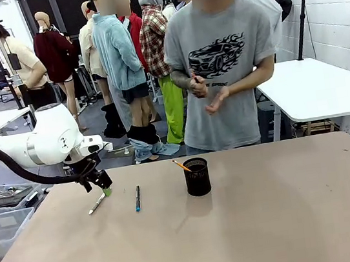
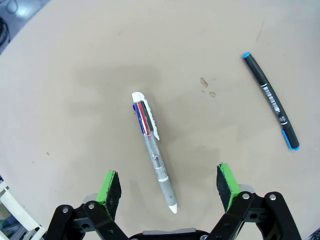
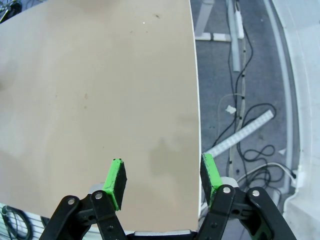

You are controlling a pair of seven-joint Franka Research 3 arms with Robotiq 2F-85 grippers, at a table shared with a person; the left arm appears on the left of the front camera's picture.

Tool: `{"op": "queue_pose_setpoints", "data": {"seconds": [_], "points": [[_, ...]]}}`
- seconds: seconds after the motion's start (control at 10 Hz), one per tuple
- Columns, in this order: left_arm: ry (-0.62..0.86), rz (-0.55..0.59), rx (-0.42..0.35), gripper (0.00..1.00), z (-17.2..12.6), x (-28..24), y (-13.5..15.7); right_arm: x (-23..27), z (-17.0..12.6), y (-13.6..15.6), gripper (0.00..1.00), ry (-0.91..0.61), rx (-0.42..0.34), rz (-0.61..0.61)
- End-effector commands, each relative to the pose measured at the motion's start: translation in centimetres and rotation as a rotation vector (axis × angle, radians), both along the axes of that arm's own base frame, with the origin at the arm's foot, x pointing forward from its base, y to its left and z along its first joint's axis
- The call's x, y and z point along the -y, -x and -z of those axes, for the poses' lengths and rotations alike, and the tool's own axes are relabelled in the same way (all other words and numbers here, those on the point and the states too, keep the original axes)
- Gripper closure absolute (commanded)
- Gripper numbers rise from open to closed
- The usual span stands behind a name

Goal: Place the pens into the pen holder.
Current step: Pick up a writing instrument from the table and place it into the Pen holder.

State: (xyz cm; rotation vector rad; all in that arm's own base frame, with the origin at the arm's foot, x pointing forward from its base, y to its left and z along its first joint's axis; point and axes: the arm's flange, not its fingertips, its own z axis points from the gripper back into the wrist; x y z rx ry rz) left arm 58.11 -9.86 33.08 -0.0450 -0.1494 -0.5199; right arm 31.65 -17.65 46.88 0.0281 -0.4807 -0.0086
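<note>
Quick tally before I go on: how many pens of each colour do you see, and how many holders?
Black wire-mesh cylindrical pen holder: 1
Orange pencil-like pen, standing in the holder: 1
White-silver pen, lying loose: 1
Black pen with blue tip, lying loose: 1
Total: 4

table point(image 2: 75, 50): matt, smooth | white pen point(image 2: 152, 150): glossy clear plastic | pen holder point(image 1: 197, 178): wire mesh

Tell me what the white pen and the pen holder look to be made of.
White pen: likely plastic; glossy white cap, clear barrel showing coloured refills, matte grey grip, perhaps rubber. Pen holder: probably metal mesh, matte black; its wall looks finely latticed, though it is small in the front view.
</note>
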Motion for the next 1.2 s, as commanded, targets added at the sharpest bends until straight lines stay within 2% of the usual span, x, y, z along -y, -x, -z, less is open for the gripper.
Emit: {"op": "queue_pose_setpoints", "data": {"seconds": [0.0, 0.2, 0.5, 0.7, 0.9, 1.0, 1.1], "points": [[0.026, 0.021, -0.043, 0.0, 0.5, -0.7, -0.4, 0.0, 0.0, 0.0, 0.25, 0.0, -0.002, 0.0], [0.012, 0.027, -0.061, 0.0, 1.6, -1.0, -0.4, 0.0, 0.0, 0.0, 0.25, 0.0, -0.002, 0.0], [-0.024, 0.032, -0.065, 0.09, 2.9, -0.7, 0.0, 0.0, 0.0, 0.0, 0.25, 0.0, -0.002, 0.0], [-0.07, 0.031, -0.029, 0.49, 2.4, -0.5, 0.1, 0.0, 0.0, 0.0, 0.25, 0.0, -0.002, 0.0], [-0.084, 0.038, -0.035, 0.89, 2.6, -0.3, 0.1, 0.0, 0.0, 0.0, 0.25, 0.0, -0.002, 0.0], [-0.09, 0.034, -0.048, 1.0, 2.8, -0.3, 0.0, 0.0, 0.0, 0.0, 0.25, 0.0, -0.002, 0.0], [-0.087, 0.04, -0.048, 1.0, 2.9, -0.1, 0.0, 0.0, 0.0, 0.0, 0.25, 0.0, -0.002, 0.0]]}}
